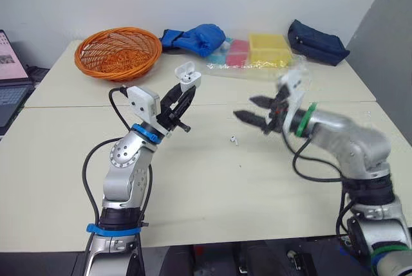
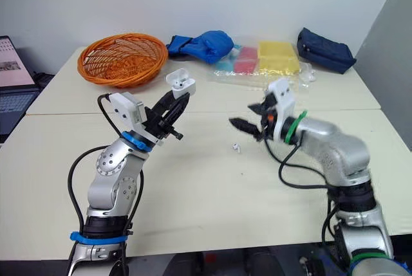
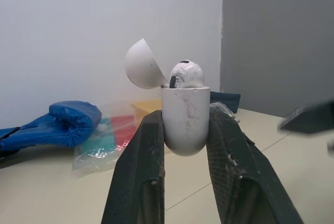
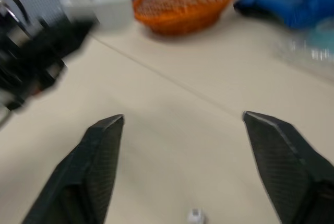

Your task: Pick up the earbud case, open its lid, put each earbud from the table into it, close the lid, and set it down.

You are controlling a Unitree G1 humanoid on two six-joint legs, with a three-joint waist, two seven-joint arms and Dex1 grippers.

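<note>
One small white loose earbud [image 1: 233, 139] on cream tabletop [image 1: 193, 179], frame centre, just below right gripper [image 4: 182, 117]; jaws spread wide, empty. Left gripper [image 1: 183, 94] pinches glossy white earbud case [image 3: 185, 114], upper centre, lid open, seated white earbud [image 3: 185, 74] inside. We judge second-bud pickup in hand; next: lower, straddle bud, close gently.

No legible text, labels or numbers anywhere. Laptop screen [image 1: 8, 57] shows content, too small to read. Earbud case [image 3: 185, 114] carries dark scuffs only, no readable print.
</note>
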